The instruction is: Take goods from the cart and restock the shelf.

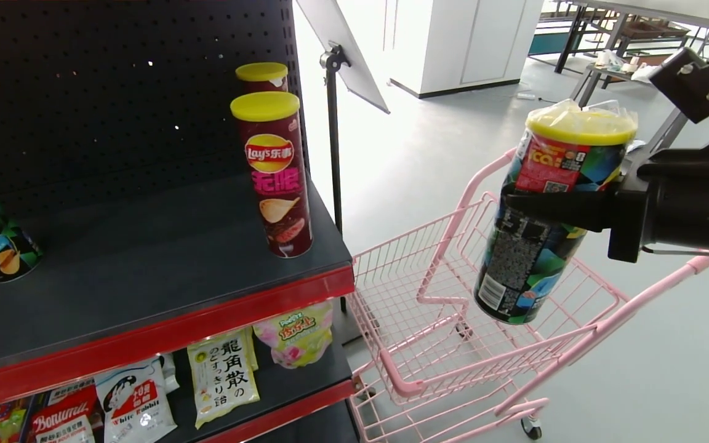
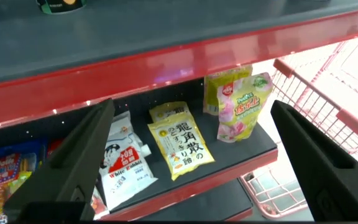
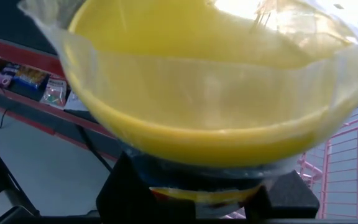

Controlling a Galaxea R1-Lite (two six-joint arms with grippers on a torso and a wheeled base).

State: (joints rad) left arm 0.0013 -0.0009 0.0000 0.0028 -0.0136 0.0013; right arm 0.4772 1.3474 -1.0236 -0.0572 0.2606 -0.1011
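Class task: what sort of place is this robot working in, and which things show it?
Probably a mock shop inside a lab or workshop: a store shelf with chip cans and snack bags, a pink shopping cart beside it, but workbenches and white cabinets behind.

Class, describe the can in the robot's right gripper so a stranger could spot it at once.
Find the pink cart right of the shelf. Above its basket the right gripper holds a tilted can. Unlike the maroon cans on the shelf, it is black and green, with clear wrap over its yellow lid.
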